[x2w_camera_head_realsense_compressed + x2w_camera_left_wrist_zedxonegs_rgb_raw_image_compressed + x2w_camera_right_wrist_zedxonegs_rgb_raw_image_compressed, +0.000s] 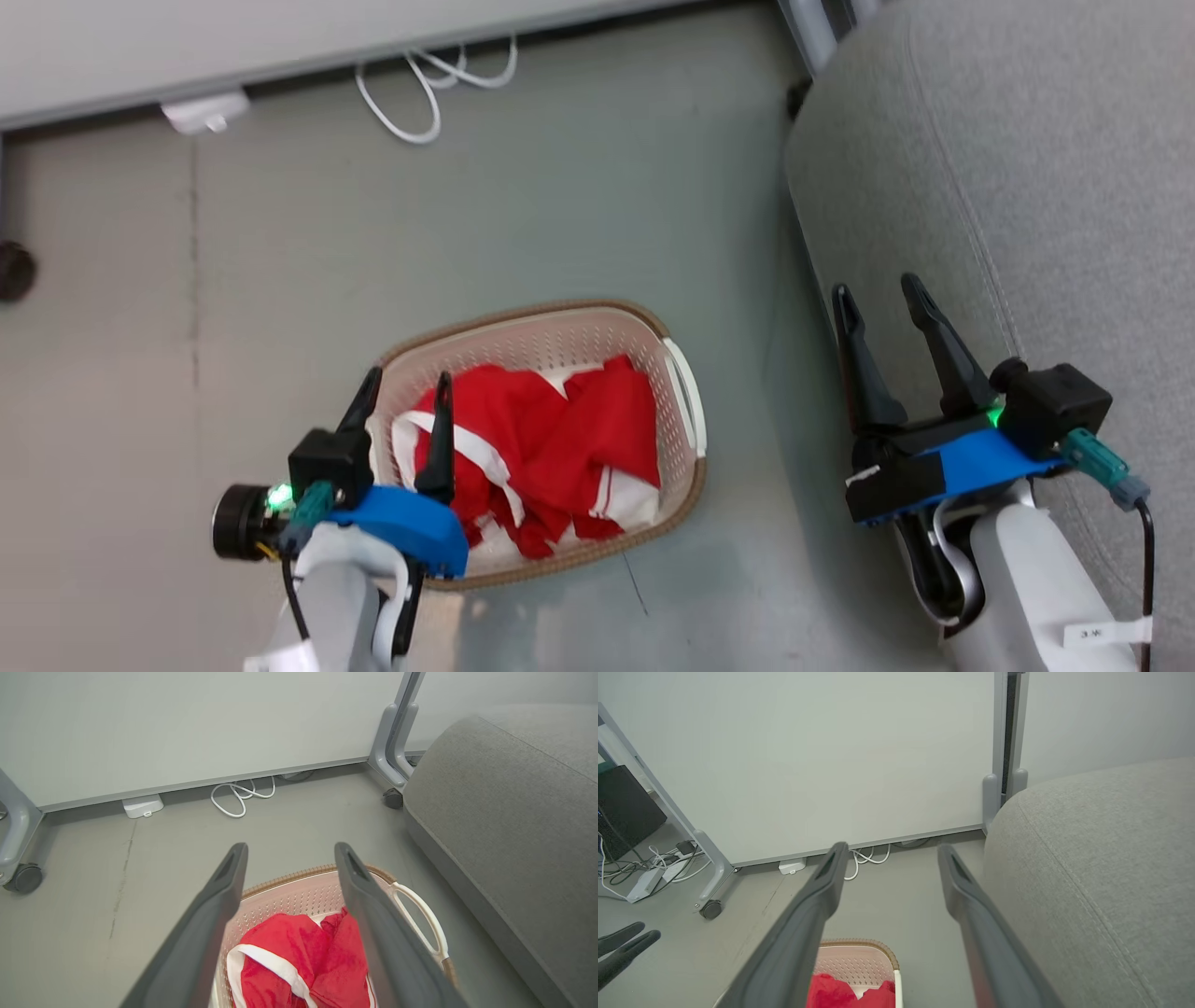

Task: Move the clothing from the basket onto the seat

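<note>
I am looking down from the head camera at a grey floor (560, 187). A cream perforated basket (560, 341) with a brown rim stands on it, its long axis running left to right and tilted slightly. The clothing (551, 439), crumpled red fabric with white stripes, lies heaped inside, spreading from the basket's left end to its right end. None of it is on the seat (1027, 187), a large grey cushion on the right, with a strip of floor between it and the basket's right handle. My left gripper (408, 376) hangs over the basket's left end, its two dark fingers spread wide and holding nothing. In the left wrist view the red heap sits below and between them. My right gripper (878, 287), equally wide and empty, hovers at the seat's left edge, beyond the basket's right end. I judge the left arm the nearer: lowering it straight down should meet the heap, and the carry would then run rightward to the seat.
</note>
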You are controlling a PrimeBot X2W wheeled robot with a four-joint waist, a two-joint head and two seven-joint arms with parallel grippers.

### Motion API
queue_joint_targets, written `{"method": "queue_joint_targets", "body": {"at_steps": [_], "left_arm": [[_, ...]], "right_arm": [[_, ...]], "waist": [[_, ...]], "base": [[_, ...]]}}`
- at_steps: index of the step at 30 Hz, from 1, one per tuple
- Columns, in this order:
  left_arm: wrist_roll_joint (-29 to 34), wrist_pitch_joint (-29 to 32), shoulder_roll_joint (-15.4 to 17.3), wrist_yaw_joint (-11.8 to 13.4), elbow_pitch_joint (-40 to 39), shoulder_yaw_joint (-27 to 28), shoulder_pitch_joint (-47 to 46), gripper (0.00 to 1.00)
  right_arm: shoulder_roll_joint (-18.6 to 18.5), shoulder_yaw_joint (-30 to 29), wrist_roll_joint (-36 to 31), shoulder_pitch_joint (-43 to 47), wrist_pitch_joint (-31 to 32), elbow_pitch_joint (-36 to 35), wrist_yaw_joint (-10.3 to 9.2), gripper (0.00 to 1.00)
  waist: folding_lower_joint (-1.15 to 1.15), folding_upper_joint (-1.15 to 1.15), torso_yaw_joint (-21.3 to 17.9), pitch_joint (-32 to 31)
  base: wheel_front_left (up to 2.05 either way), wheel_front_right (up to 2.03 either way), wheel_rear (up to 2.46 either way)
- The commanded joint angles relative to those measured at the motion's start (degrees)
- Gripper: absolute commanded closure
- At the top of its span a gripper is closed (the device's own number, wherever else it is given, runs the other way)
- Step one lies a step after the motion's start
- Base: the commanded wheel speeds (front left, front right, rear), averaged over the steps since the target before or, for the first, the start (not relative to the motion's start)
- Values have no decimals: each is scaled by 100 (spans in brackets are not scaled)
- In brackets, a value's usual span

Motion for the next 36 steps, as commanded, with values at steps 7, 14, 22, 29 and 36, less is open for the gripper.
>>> {"method": "queue_joint_targets", "body": {"at_steps": [7, 14, 22, 29, 36], "left_arm": [[27, 164, 94, -73, 908, -63, -918, 0], [-37, 388, 214, -43, 1720, -14, -1596, 0], [-175, 566, 347, 93, 2455, 141, -2152, 0], [-243, 620, 379, 354, 2937, 208, -2474, 0], [-343, 632, 382, 682, 3275, 317, -2795, 0]], "right_arm": [[-21, 243, 157, -457, -116, -18, 3, 0], [-17, 440, 332, -712, -155, -98, 3, 0], [-17, 657, 487, -994, -160, -529, 3, 0], [-17, 744, 294, -1060, -161, -1002, 3, 0], [-18, 889, 265, -986, -161, -1251, 3, 0]], "waist": [[-1, 0, -719, 1172], [-1, 0, -1124, 1843], [-1, 0, -1435, 2450], [-1, 0, -1499, 2772], [-1, 0, -1497, 3016]], "base": [[0, 0, 0], [0, 0, 0], [0, 0, 0], [0, 0, 0], [0, 0, 0]]}}
